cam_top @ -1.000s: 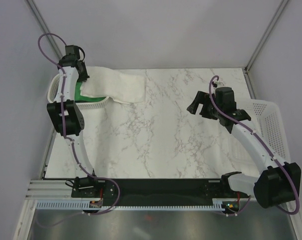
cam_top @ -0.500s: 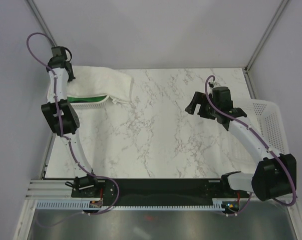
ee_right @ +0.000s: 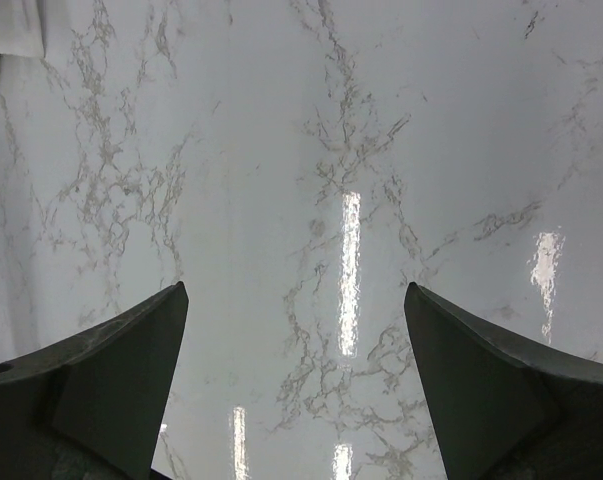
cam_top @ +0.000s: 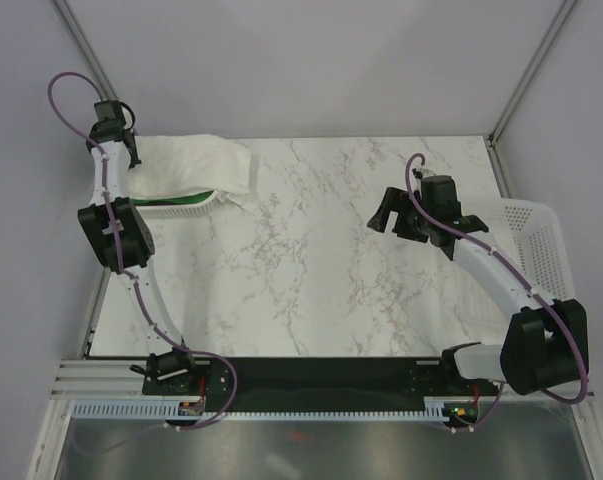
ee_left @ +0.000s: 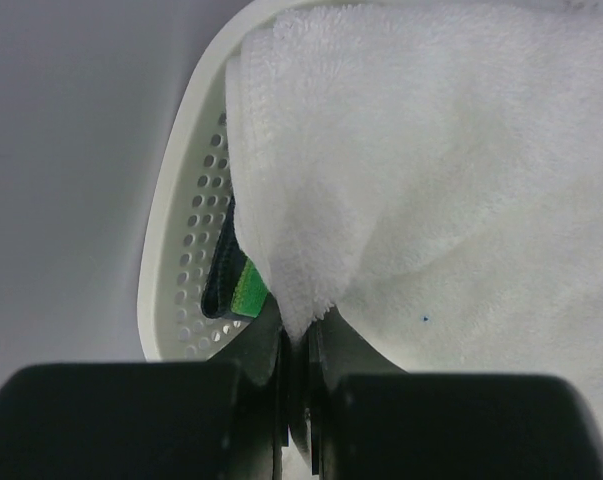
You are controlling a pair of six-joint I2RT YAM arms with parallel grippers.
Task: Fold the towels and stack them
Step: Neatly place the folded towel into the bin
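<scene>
Pinching towel (ee_left: 431,180), left end effector (ee_left: 299,345) clamped (over basket (ee_left: 181,250)), right end effector (ee_right: 294,290) spread, empty

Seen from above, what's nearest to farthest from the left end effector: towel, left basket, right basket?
1. white towel, pinched by the left end effector
2. left basket, just beneath the towel
3. right basket, far right edge

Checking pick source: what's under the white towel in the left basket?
Under the white towel, a green item shows at its edge inside the basket. A dark cloth also shows beside it; whatever else lies below is covered by the towel.
</scene>
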